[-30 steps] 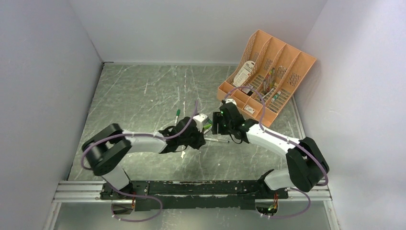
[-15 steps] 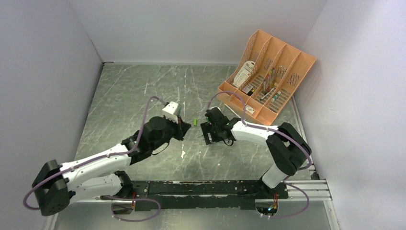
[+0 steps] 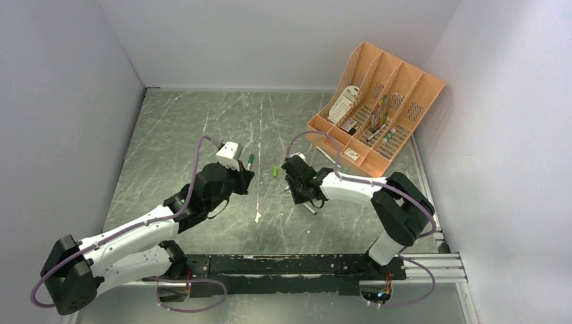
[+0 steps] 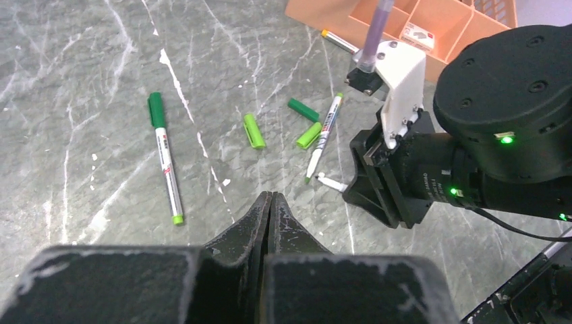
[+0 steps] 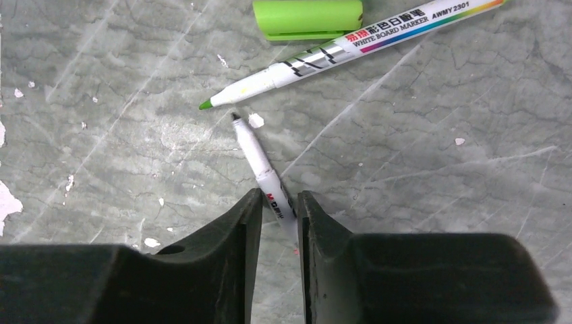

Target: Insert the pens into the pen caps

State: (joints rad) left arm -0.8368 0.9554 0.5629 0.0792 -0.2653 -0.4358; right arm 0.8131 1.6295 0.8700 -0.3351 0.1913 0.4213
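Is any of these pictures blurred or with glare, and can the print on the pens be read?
Right wrist view: sharp, no glare, print on the white marker readable. Left wrist view: table sharp, left gripper soft. Top view: even light, faint shadows, print too small.

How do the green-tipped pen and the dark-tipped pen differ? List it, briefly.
The green-tipped pen is thicker, with a colour stripe; the dark-tipped pen is thin and nearly plain. The green-tipped pen lies free beside a cap; the dark-tipped pen sits between the right gripper's fingers. Both are white, uncapped, on the table.
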